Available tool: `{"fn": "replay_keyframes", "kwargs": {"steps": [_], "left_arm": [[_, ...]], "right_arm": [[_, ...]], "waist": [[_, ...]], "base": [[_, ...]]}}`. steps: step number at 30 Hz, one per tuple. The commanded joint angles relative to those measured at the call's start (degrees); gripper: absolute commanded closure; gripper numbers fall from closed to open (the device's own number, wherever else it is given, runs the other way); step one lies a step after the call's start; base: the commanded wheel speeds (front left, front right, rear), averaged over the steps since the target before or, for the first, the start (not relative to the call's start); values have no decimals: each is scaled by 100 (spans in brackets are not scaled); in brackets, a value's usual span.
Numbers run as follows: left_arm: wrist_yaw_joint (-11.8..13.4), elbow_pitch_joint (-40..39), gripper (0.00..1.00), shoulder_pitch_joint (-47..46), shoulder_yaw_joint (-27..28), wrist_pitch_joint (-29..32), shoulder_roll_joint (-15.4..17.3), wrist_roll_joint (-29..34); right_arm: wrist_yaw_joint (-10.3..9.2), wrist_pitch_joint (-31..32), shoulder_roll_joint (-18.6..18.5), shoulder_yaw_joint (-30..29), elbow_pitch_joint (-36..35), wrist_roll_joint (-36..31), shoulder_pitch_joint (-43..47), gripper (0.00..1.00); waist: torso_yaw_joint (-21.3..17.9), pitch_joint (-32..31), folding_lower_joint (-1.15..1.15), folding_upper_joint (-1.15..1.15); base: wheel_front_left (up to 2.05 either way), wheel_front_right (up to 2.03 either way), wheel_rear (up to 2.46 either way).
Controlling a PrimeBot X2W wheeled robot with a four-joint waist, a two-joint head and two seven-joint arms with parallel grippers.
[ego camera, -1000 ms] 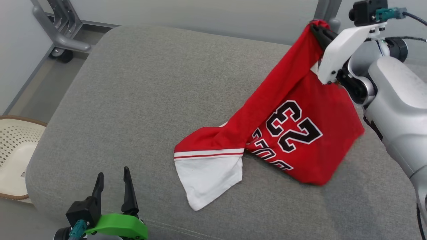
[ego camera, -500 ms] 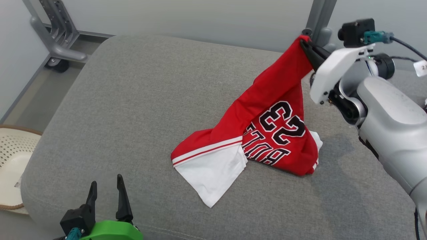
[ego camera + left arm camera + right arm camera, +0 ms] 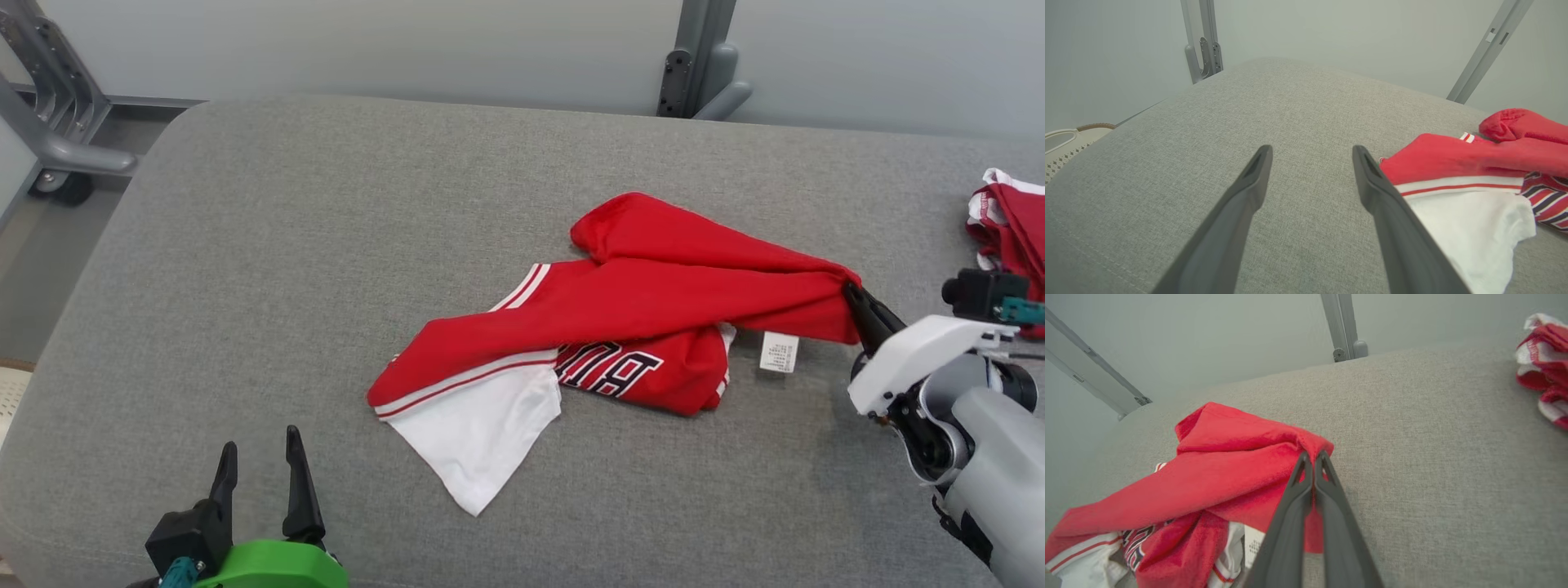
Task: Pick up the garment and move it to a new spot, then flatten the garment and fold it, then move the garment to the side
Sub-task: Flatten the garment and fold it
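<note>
Pinching the garment (image 3: 620, 310) at its 3 o'clock edge, the right gripper (image 3: 853, 291) is clamped on red fabric. The garment lies crumpled mid-cushion (image 3: 326, 245). The left gripper (image 3: 257, 456), fingers apart, hovers at 7 o'clock.

Your left gripper (image 3: 260, 441): two long, dark, tapered fingers (image 3: 1237, 220) on a black base block (image 3: 192, 527), a bright green wrist bracket (image 3: 273, 563), and a teal connector (image 3: 175, 573) at its foot. Your right gripper (image 3: 851, 288): same dark fingers (image 3: 1337, 539), but a white bracket (image 3: 914, 355). You've got a black camera box (image 3: 976, 292) above it with a teal plug (image 3: 1020, 310). The forearm (image 3: 996, 465) is smooth silver-grey, with a black ringed joint (image 3: 922, 437).
</note>
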Motion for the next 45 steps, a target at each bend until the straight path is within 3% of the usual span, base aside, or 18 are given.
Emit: {"fn": "replay_keyframes", "kwargs": {"steps": [1, 7, 12, 14, 15, 16, 24, 33, 41, 45], "left_arm": [[-27, -20, 0, -1, 17, 0, 5, 3], [-47, 13, 0, -64, 19, 0, 6, -24], [-69, 47, 0, -158, -8, 0, 5, -19], [-77, 57, 0, -190, -17, 0, 5, -19], [-83, 63, 0, -205, -18, 0, 5, -23], [-88, 67, 0, -215, -24, 0, 6, -19], [-115, 94, 0, -271, -37, 0, 6, 16], [-140, 94, 0, -270, -119, 0, 6, 23], [-164, -18, 0, -207, -134, 0, 6, 43], [-189, -104, 0, -176, -161, 0, 6, 93]], "right_arm": [[-4, -69, -36, -104, -57, 102, 151, 100], [-4, -100, -64, -439, -512, 377, 963, 100], [-4, -180, 28, -601, -641, 173, 1218, 100], [-4, -221, 107, -676, -636, 32, 1243, 57], [-4, -247, 153, -707, -638, -32, 1264, 16], [-4, -263, 194, -735, -635, -120, 1297, 0], [-4, -391, 457, -1177, -526, -735, 1522, 0], [-4, -422, 799, -1920, -859, -1440, 2104, 0], [-4, -425, 982, -2910, -1793, -2336, 2553, 0], [-4, -421, 1251, -3328, -2418, -2985, 2728, 0]], "waist": [[-67, 48, 0, 39], [-270, 170, 0, 39], [-426, 239, 0, 39], [-487, 267, 0, 39], [-512, 276, 0, 39], [-539, 287, 0, 39], [-691, 329, 0, 39], [-849, 317, 0, 39], [-1003, 248, 0, 39], [-1047, 124, 0, 39]], "base": [[0, 0, 0], [0, 0, 0], [0, 0, 0], [0, 0, 0], [0, 0, 0], [0, 0, 0], [0, 0, 0], [0, 0, 0], [0, 0, 0], [0, 0, 0]]}}
